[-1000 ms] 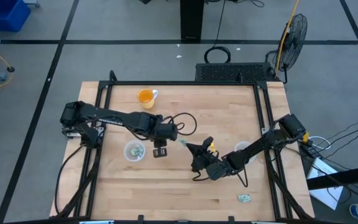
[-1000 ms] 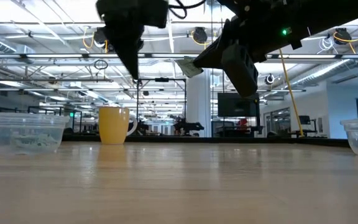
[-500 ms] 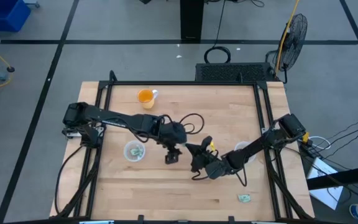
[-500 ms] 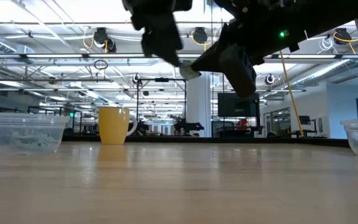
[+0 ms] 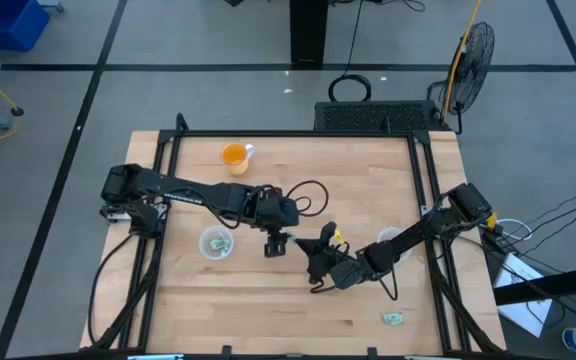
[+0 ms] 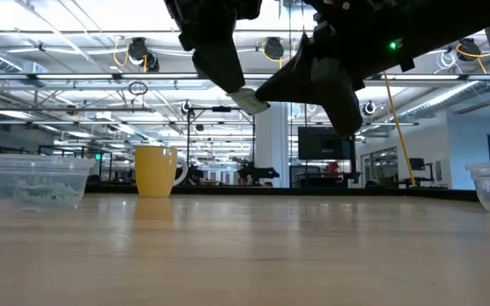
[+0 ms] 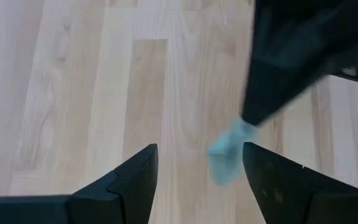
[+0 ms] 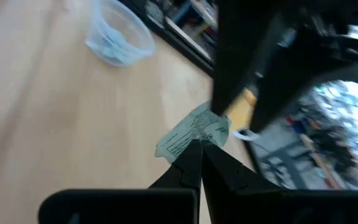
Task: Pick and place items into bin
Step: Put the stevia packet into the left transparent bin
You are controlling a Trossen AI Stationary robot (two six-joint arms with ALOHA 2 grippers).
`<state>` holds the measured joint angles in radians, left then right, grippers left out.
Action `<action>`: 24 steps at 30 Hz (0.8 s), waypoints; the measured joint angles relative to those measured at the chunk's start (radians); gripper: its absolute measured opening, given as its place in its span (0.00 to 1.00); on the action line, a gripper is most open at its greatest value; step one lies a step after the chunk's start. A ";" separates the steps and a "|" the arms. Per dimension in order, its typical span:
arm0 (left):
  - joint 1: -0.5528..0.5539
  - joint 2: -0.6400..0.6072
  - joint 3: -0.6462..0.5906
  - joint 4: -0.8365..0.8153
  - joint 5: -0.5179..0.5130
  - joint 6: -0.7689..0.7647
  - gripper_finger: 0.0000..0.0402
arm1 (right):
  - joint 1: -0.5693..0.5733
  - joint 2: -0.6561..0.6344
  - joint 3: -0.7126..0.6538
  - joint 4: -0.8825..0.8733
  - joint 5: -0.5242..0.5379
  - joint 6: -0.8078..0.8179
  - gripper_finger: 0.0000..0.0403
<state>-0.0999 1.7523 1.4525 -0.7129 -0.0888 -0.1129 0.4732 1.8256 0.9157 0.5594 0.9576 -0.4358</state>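
Pinching a crumpled green-and-white packet (image 8: pixel 193 135), right tool (image 8: pixel 199 151) apparently meets spread left tool (image 7: pixel 197 177).

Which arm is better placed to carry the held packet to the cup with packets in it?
Left. The right gripper pinches the packet mid-air; the left gripper is open around it, and the cup sits on the left arm's side.

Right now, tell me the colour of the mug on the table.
The mug is orange-yellow; the low view shows it best.
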 joint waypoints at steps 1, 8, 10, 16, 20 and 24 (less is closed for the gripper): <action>0.001 0.000 0.000 0.000 -0.001 0.003 0.60 | 0.000 0.000 0.000 -0.002 -0.021 0.009 0.00; 0.008 0.000 0.000 0.019 0.105 0.003 0.60 | -0.003 0.000 0.000 -0.003 0.045 -0.027 0.00; 0.007 0.000 0.000 0.027 0.106 0.004 0.60 | -0.007 0.000 0.000 -0.002 0.034 -0.043 0.00; 0.016 0.000 0.000 0.028 0.104 0.006 0.60 | -0.008 0.000 0.000 0.097 0.031 -0.132 0.00; 0.020 0.000 0.000 0.026 0.087 0.006 0.60 | 0.007 0.000 0.000 0.128 0.008 -0.164 0.00; 0.023 0.000 0.000 0.026 0.100 0.025 0.60 | 0.010 0.000 0.000 0.125 0.037 -0.180 0.00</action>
<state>-0.0769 1.7523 1.4525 -0.6868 0.0112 -0.0875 0.4832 1.8256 0.9157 0.6846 0.9947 -0.6155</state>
